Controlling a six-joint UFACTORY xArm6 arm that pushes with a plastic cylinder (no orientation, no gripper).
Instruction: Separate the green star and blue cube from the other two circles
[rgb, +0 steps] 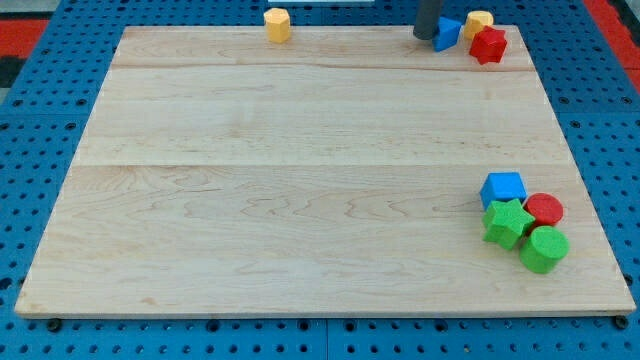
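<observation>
Down at the view's bottom right corner of the wooden board (300, 180), four blocks are seen packed together. The blue cube (502, 188) is placed at the top of the cluster, with the green star (507, 222) just below it and touching it. The red circle (544, 210) is set to the view's right of the cube and star, and the green circle (544, 248) is found beneath the red one, pressed against the star's lower right side. No gap can be made out between any of the four.

At the view's top right edge, my tip (425, 37) is seen at the end of the dark rod, set just beside the left face of a small blue block (448, 32) whose shape cannot be told with certainty. A yellow block (479, 22) and a red star (489, 45) are crowded to its right. No gripper is carried, so nothing is held. A yellow hexagon (277, 24) is left alone at the top edge, well apart from everything else.
</observation>
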